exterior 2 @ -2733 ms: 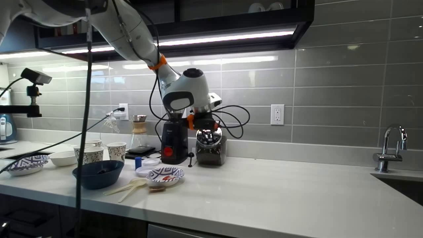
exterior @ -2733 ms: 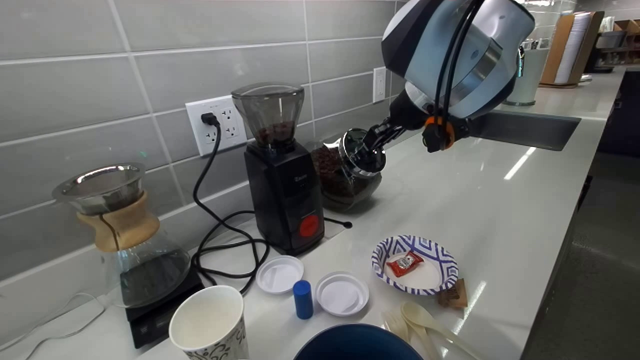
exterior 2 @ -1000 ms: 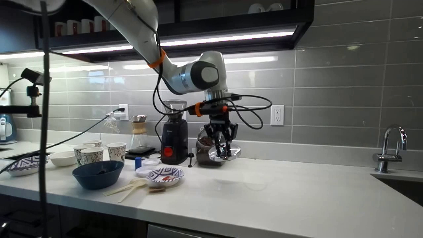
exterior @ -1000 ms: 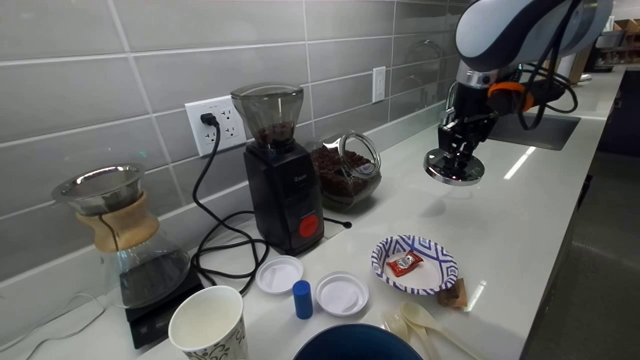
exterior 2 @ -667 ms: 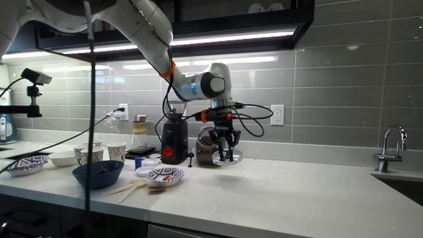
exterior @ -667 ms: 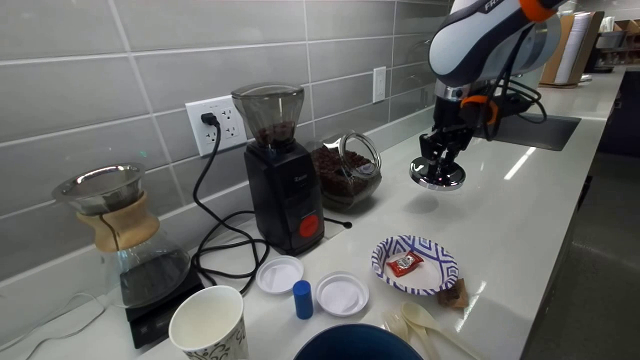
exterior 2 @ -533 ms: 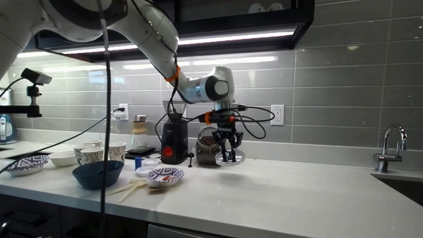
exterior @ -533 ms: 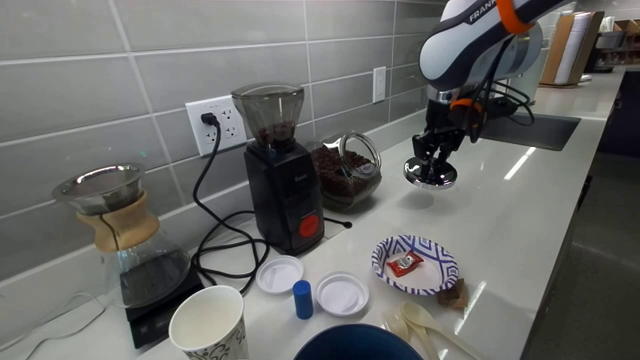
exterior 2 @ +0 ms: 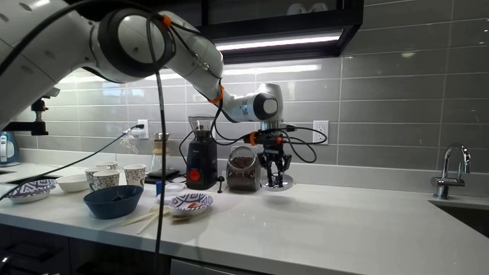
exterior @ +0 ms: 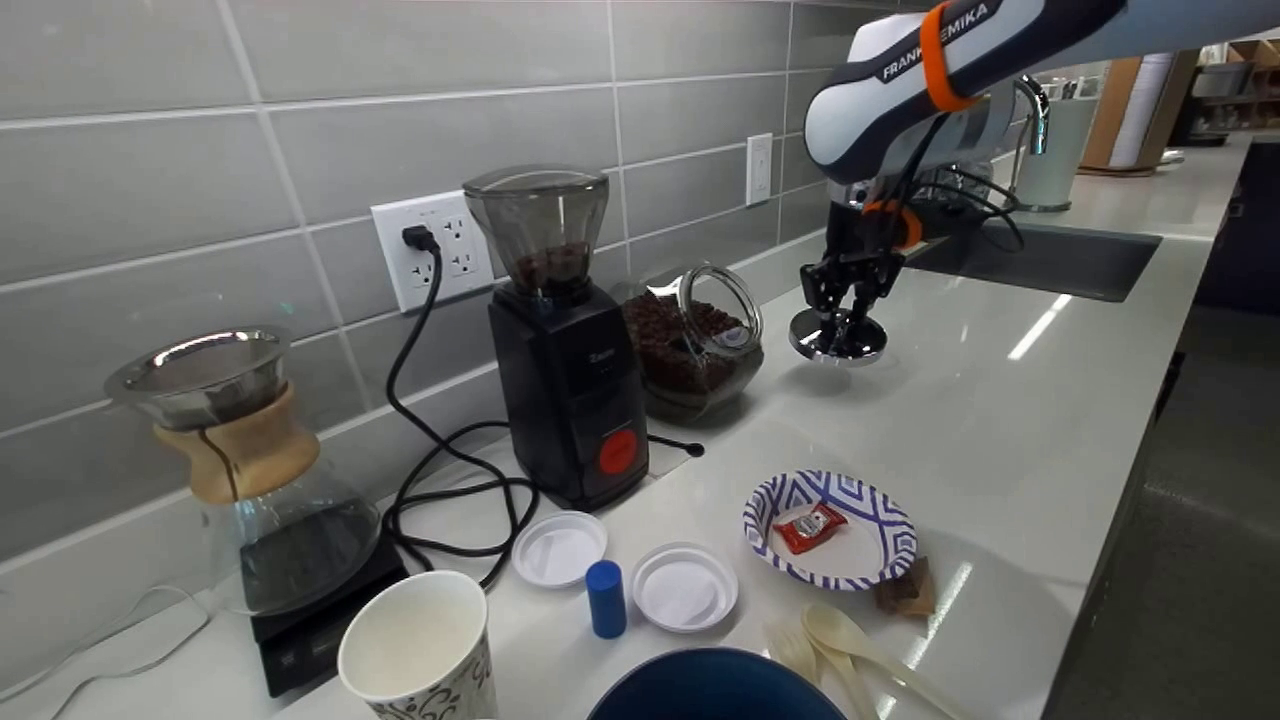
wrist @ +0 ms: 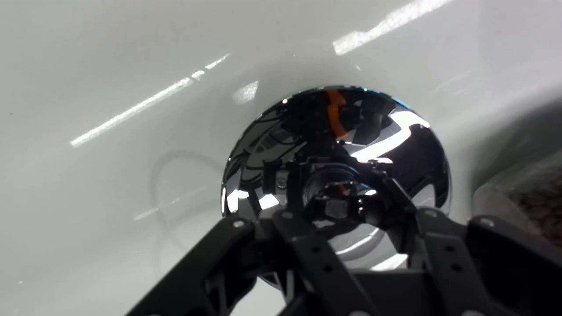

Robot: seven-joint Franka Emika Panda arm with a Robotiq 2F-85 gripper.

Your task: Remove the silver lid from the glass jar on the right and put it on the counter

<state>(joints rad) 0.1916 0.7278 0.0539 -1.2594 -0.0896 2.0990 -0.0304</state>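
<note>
The silver lid (exterior: 838,347) is a shiny round disc with a central knob. It is level, a little above the white counter (exterior: 990,440), with a shadow beneath it. My gripper (exterior: 842,318) points down and is shut on the lid's knob; this also shows in an exterior view, with the lid (exterior 2: 277,185) under the fingers. In the wrist view the lid (wrist: 351,109) fills the middle and the fingers partly hide its knob. The glass jar (exterior: 690,345) with dark beans stands tilted beside the grinder, its mouth open. It also shows in an exterior view (exterior 2: 242,173).
The black grinder (exterior: 570,390) stands beside the jar. A patterned bowl (exterior: 830,530) with a red wrapper, white discs (exterior: 685,588) and a blue tube (exterior: 605,600) lie nearer. The tiled wall (exterior 2: 382,114) runs behind; a sink (exterior 2: 466,214) lies farther along.
The lid was on the jar's mouth in the oldest frames; my gripper has lifted it off, turned it level and lowered it. Lately it has moved a little along the counter toward the sink.
</note>
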